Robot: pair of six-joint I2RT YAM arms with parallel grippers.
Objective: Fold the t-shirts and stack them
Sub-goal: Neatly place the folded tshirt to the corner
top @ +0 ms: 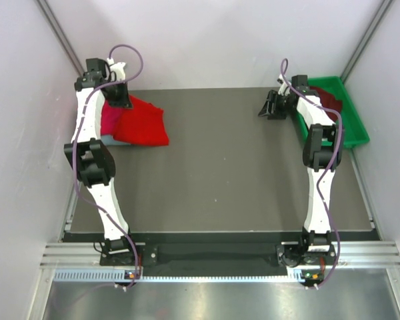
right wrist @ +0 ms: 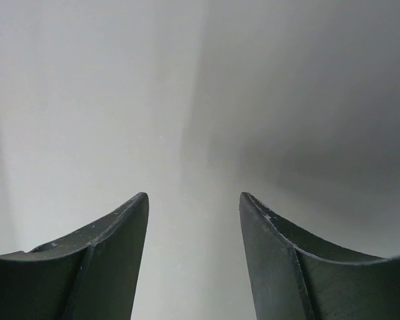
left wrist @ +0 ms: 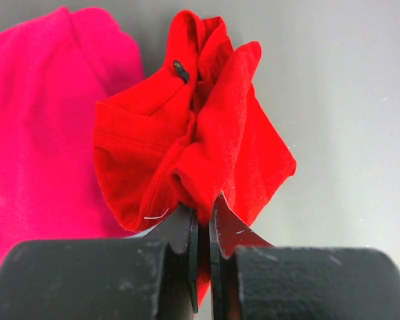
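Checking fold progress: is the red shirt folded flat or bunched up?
Bunched up: the left wrist view shows the red shirt crumpled in pleats, pinched by the shut left fingers.

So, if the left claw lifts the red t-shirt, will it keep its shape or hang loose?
Probably floppy: the red t-shirt bunches into folds where the left claw pinches it. Likely light too: the cloth looks thin and soft.

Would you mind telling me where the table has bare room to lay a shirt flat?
The table's whole middle is bare, from the red shirt across to the tray and down to its near edge. The far-left corner is crowded: the left gripper pinches the red shirt beside the pink shirt. The open right gripper hangs beside the tray.
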